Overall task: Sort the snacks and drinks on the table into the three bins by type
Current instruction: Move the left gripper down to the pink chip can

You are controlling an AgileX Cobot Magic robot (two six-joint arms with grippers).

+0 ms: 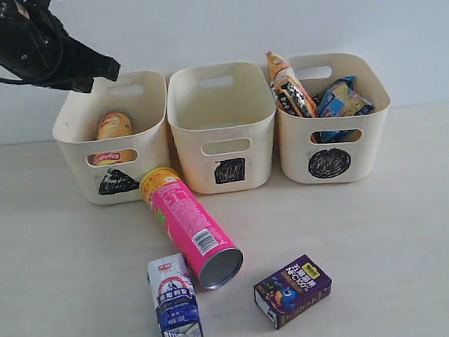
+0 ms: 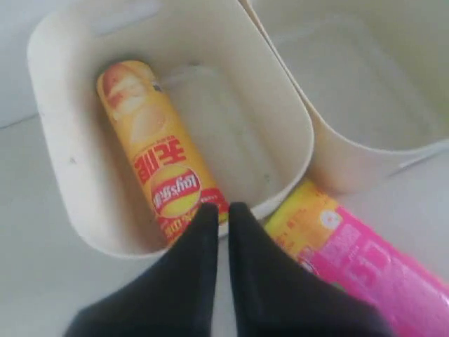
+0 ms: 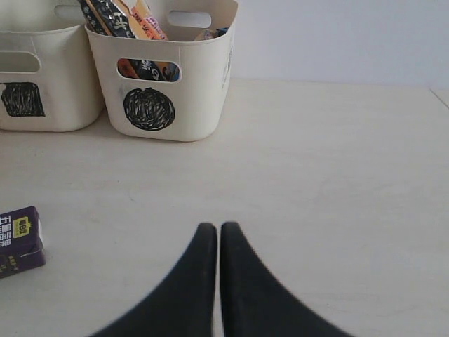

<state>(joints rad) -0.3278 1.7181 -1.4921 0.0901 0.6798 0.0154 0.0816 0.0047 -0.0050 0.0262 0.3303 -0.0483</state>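
Before the cream triangle-marked plastic bin (image 1: 73,148), the pink chip tube (image 1: 191,225) lay flat, base pointing away. Empty, the left gripper (image 2: 222,209) and right gripper (image 3: 217,227) were pinched together.

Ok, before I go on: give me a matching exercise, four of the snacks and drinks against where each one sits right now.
Things
1. tall yellow chip tube with red lettering
2. tall pink chip tube
3. orange-black crinkly packet
4. dark purple box carton

Places
A. sticking up out of the cream plastic bin marked with a circle
B. lying on the pale beige table, well clear of every bin
C. inside the cream plastic bin marked with a triangle
D. lying on the table, one end beside the triangle bin

Pairs: 1-C, 2-D, 3-A, 4-B
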